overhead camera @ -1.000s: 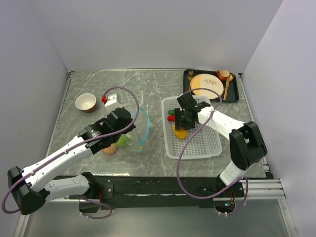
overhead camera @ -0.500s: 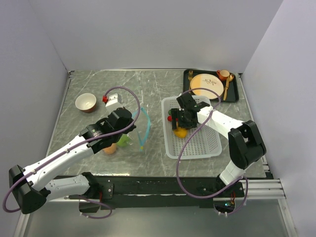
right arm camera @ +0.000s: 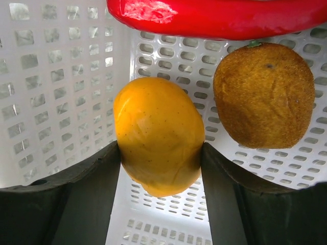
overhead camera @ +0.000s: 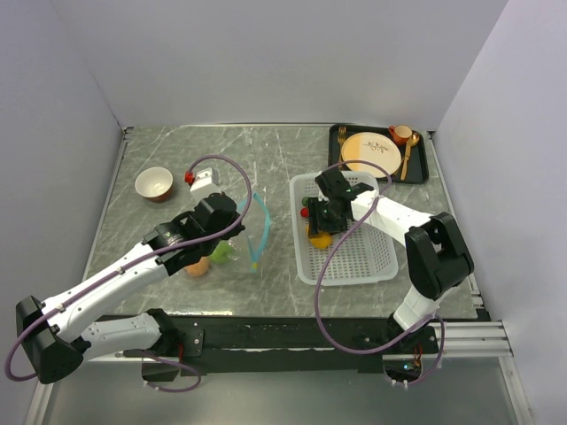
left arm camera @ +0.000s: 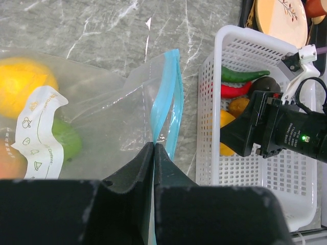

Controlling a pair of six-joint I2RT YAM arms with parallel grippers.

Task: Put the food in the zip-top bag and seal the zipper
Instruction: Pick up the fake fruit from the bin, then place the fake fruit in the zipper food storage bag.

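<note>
The gray tabletop (overhead camera: 177,150) looks the same as a second ago; only your right arm has shifted. The white basket (overhead camera: 363,257) sits on the right half, about midway between the far and near edges, and just off its left wall lies the clear bag (left arm camera: 112,117), left of the tabletop's middle. The bag has not moved. Its blue zipper (left arm camera: 171,97) arches up with the mouth standing open. The black tray (overhead camera: 423,173) with the plate (overhead camera: 368,150) is in the far right corner, and the bowl (overhead camera: 154,183) is near the left edge.

Your left gripper (left arm camera: 154,153) is still pinched tight on the zipper at the bag's right end, fingers together. Already in the bag are a yellow fruit (left arm camera: 23,84), a green one (left arm camera: 69,143) and an orange one (left arm camera: 7,163).

Your right gripper (right arm camera: 160,148) has slid a little toward the basket's left wall and is down inside the basket. Its fingers press both sides of the yellow-orange fruit (right arm camera: 158,132), so it is clamped on it. Just beside that fruit, apart from it, lies the brown fruit (right arm camera: 264,94). The red pepper (right arm camera: 214,15) lies beyond both, and the green pepper (left arm camera: 242,75) lies farther back along the far wall
</note>
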